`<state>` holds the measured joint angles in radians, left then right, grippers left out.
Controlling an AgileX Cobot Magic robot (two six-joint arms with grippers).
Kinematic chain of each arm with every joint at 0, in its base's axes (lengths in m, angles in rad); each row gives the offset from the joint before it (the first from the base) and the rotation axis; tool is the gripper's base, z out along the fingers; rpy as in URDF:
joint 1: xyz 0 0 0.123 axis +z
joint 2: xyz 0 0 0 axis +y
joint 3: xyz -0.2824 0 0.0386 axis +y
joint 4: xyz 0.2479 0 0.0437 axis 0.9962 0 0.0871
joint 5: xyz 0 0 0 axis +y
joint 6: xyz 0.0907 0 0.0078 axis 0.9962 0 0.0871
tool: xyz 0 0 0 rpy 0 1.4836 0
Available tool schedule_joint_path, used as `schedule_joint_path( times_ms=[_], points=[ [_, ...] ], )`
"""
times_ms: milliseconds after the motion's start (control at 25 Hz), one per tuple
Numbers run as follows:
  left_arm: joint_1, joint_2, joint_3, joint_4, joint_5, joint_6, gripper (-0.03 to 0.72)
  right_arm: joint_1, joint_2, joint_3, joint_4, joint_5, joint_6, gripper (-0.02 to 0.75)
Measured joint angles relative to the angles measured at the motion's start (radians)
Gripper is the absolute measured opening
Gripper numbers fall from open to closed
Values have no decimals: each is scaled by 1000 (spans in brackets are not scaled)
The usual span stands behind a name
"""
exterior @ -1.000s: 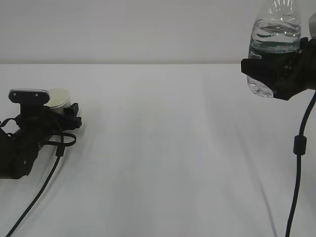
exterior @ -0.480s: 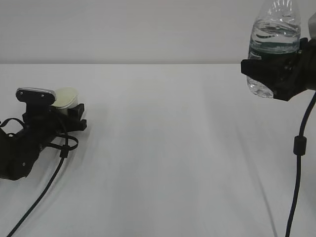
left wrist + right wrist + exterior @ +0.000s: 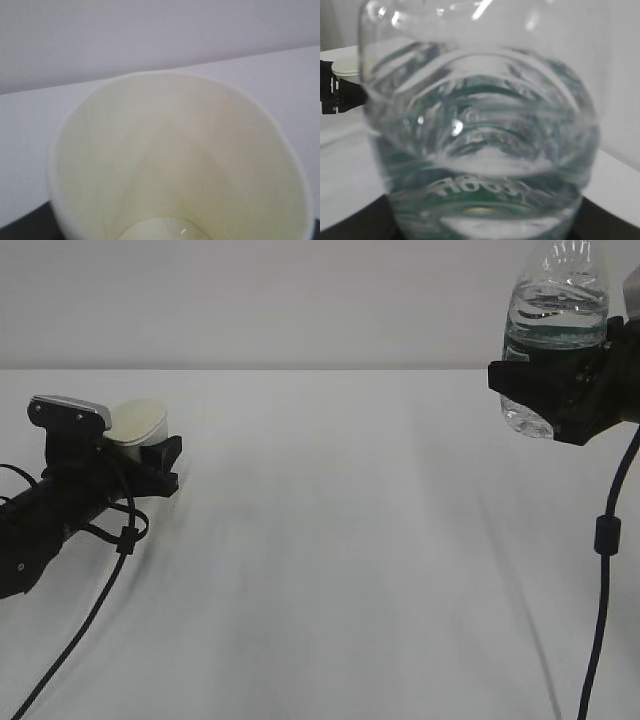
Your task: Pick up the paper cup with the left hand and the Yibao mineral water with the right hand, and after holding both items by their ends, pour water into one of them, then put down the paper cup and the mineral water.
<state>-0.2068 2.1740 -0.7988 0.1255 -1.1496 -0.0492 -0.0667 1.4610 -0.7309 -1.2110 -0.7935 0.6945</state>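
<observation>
A wide white table (image 3: 340,540) fills the exterior view, with a pale grey wall (image 3: 300,300) behind it; open tabletop lies between the two arms, which are well apart at opposite sides.

The left hand (image 3: 160,462) reaches in low from the left edge, its long black arm slanting up toward the middle, a silver-grey box (image 3: 68,412) on top and black cables (image 3: 100,590) looping down beside it. The right hand (image 3: 560,390) hangs high at the right edge, well above the table, with one thin black cable (image 3: 603,570) dropping to the bottom of the view.

The water bottle (image 3: 556,330) stands upright in the right hand, whose black jaws are clamped around its lower body at the dark green label; its top runs out of the exterior view. In the right wrist view the bottle (image 3: 480,130) fills almost everything, water visible inside.

The paper cup (image 3: 136,425) sits in the left hand, clamped between the black fingers, tilted slightly and raised just off the table. The left wrist view looks straight into the cup (image 3: 175,165), showing its pale cream inside and no water.
</observation>
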Motion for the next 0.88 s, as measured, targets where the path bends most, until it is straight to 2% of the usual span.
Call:
schedule_joint_path(
  times_ms=[320, 680, 880],
  points=[
    [0, -79, 1, 210, 7, -133, 457, 0, 0, 0, 0, 0, -2, 399],
    [0, -138, 5, 526, 46, -302, 443, 0, 0, 0, -7, 0, -2, 399],
    [0, -152, 5, 661, 46, -383, 441, 0, 0, 0, -31, 0, -2, 399]
  ],
)
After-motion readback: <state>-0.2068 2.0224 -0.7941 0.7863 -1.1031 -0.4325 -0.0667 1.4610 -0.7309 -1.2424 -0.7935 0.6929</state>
